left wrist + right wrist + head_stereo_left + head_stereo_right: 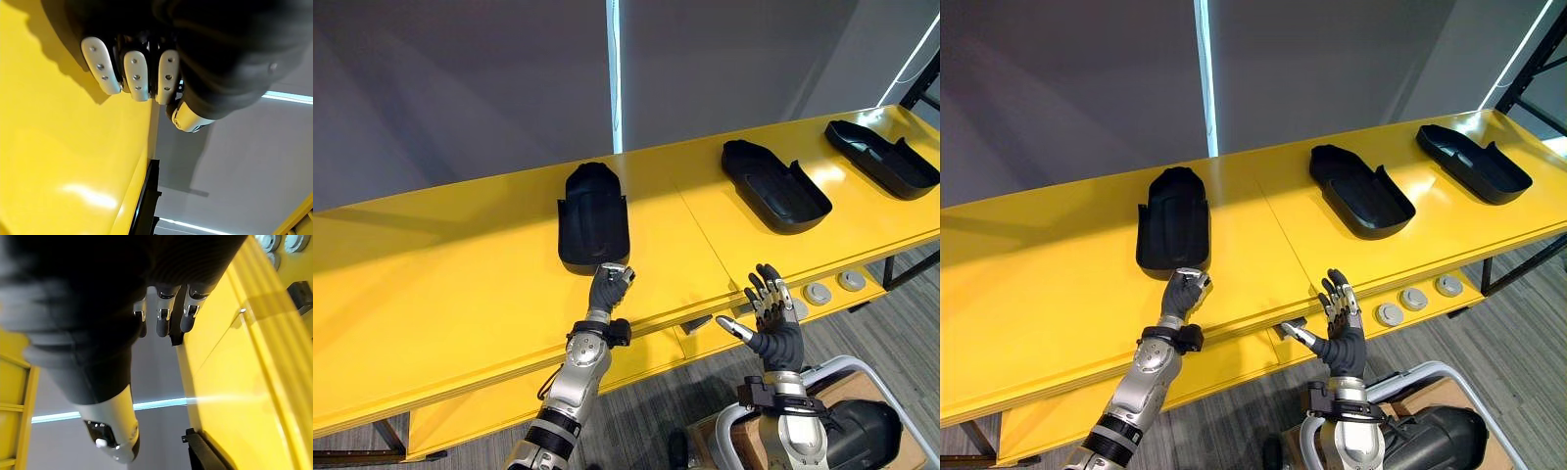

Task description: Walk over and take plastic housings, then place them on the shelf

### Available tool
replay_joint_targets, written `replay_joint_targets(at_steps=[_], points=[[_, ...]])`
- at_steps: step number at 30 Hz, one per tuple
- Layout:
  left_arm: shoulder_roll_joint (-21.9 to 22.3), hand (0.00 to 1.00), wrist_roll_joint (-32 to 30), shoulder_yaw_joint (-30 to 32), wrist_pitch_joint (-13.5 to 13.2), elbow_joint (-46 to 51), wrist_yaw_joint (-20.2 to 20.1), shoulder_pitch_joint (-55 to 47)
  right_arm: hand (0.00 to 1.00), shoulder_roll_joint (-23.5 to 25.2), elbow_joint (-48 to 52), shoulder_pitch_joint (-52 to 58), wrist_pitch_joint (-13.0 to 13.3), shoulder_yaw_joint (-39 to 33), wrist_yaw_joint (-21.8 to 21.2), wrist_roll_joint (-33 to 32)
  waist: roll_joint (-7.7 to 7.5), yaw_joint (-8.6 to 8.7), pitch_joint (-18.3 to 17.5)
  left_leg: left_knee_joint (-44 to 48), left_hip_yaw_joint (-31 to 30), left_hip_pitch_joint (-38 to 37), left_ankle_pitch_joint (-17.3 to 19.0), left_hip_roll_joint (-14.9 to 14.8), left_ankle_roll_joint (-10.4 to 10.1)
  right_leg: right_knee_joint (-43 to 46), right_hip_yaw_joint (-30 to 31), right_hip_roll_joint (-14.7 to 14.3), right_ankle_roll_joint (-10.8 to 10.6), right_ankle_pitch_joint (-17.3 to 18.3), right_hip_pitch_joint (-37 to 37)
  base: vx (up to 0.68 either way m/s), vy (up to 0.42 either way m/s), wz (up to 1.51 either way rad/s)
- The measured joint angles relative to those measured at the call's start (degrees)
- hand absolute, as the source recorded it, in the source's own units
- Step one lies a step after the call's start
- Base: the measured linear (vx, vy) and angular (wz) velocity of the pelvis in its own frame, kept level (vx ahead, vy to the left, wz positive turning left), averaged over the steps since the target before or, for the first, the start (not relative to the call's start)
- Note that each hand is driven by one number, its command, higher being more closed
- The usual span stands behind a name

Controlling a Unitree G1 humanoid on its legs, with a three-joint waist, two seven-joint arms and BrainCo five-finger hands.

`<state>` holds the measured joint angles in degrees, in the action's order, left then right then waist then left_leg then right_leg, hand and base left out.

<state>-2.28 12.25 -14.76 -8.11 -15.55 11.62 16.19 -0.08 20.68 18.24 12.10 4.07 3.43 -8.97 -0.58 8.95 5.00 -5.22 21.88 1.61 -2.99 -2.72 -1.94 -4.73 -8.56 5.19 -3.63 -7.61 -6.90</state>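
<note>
Three black plastic housings lie open side up on the long yellow table: a left housing, a middle housing and a right housing. My left hand is at the near end of the left housing. Its fingers are curled, and their tips are folded into the palm. My right hand is raised just in front of the table's front edge, nearer me than the middle housing. It is open with its fingers straight, and it holds nothing.
Three round silver discs sit on a lower yellow ledge beside my right hand. A black rack frame stands at the far right end of the table. A white tube frame with a cardboard box is on the floor at the lower right.
</note>
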Motion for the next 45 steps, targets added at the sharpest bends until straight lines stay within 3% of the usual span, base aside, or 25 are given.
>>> replay_joint_targets(at_steps=[9,27,28,32,34,38,42,45], points=[[0.01,1.00,-0.02,0.39,0.18,-5.81,1.49,4.58,0.00,0.00,0.00,0.82,-0.01,1.73,-0.04,-2.01,0.01,0.08,0.16,-0.03,0.11,-0.88,0.03,0.00,-0.05,0.01,0.03,-0.09,0.02,-0.01,0.82,-0.04,0.001,-0.01],[-0.91,1.00,0.07,2.07,2.46,-15.11,4.42,14.88,0.00,-0.25,-0.01,1.37,-0.04,4.89,-0.04,-2.46,0.10,2.75,0.21,-0.01,0.22,-1.26,-0.12,0.01,0.14,0.03,0.26,-0.23,0.43,-0.36,1.05,-0.02,0.001,-0.01],[-0.71,0.00,0.11,2.02,2.46,-14.75,4.46,14.95,0.00,-0.25,-0.01,1.61,-0.04,4.93,-0.04,-2.46,0.10,2.74,0.21,0.00,0.22,-1.27,-0.13,0.01,0.14,0.03,0.25,-0.23,0.43,-0.36,1.06,0.00,0.000,0.00],[-0.32,0.00,0.74,-0.97,2.47,-5.49,4.45,12.74,0.00,-0.25,-0.01,1.54,-0.06,4.88,-0.03,-2.45,0.18,2.57,0.26,0.01,0.01,-1.35,-0.15,0.01,0.16,0.03,0.08,-0.17,0.44,-0.36,1.25,0.00,0.000,0.02],[-0.04,0.00,1.08,-4.16,1.45,6.05,4.00,7.45,0.00,-0.15,-0.01,1.13,-0.06,4.47,0.01,-2.44,0.33,2.48,0.34,0.02,-0.33,-1.78,-0.15,-0.01,0.16,0.02,-0.19,-0.05,0.41,-0.33,1.84,0.00,0.000,0.07],[1.48,0.00,2.36,-7.84,-0.97,21.35,-0.84,-4.67,0.00,-0.13,-0.01,-0.84,-0.05,2.31,0.20,-2.23,1.15,1.22,0.32,-0.02,-1.76,-2.49,-0.13,0.10,0.18,0.01,-1.54,0.16,0.05,-0.01,3.18,-0.04,0.000,0.16],[0.06,0.00,6.31,-8.07,-2.73,35.17,-5.65,-18.03,0.00,-0.16,-0.01,-1.96,-0.05,-0.21,0.48,-2.18,1.63,-0.66,0.22,-0.04,-3.56,-2.94,-0.15,0.21,0.17,0.00,-3.42,0.49,-0.52,0.71,4.66,-0.06,-0.006,0.23],[-0.39,0.00,7.34,-6.97,-4.82,39.27,-7.35,-22.56,0.00,-0.18,-0.02,-3.31,0.05,-1.88,0.48,-1.99,1.87,-1.89,-0.50,-0.04,-4.66,-2.91,-0.36,0.52,0.44,0.00,-4.54,0.92,-0.52,0.81,5.11,-0.06,-0.004,0.20]])
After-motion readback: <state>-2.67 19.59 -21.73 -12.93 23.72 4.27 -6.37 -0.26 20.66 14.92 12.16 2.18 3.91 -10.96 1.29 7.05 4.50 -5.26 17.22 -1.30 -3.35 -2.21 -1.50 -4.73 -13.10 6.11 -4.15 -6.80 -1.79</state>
